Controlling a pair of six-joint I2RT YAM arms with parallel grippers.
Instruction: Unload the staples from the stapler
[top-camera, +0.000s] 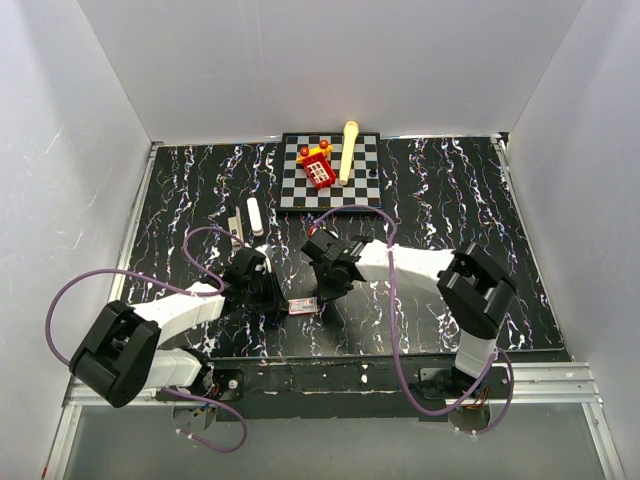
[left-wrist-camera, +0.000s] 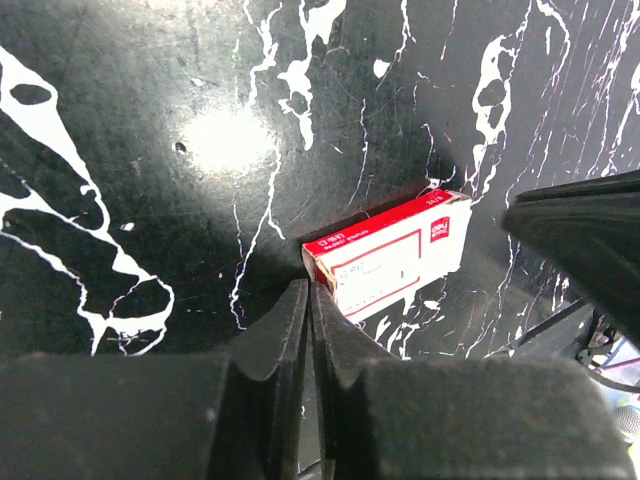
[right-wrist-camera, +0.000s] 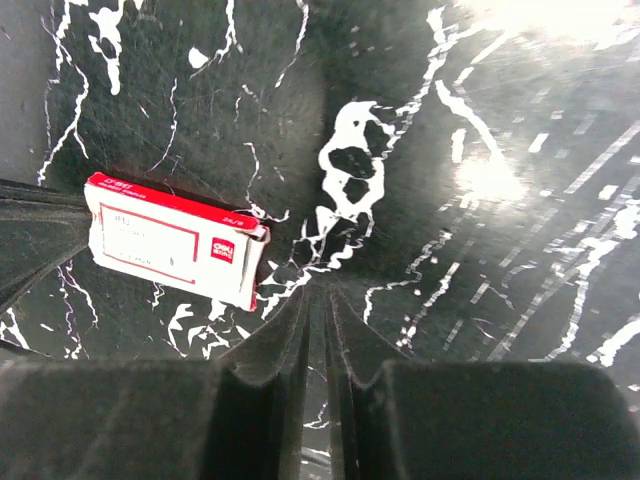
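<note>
The stapler, slim and silvery-grey, lies on the black marbled table at the back left, far from both grippers. The staples are the small red-and-white flat box between the two grippers. My left gripper is shut and empty, its tips against the box's left end. My right gripper stands just right of the box, jaws parted by a narrow slit with nothing between them.
A checkered board sits at the back centre with a red toy block and a pale wooden stick on it. A white cylinder lies beside the stapler. White walls enclose the table.
</note>
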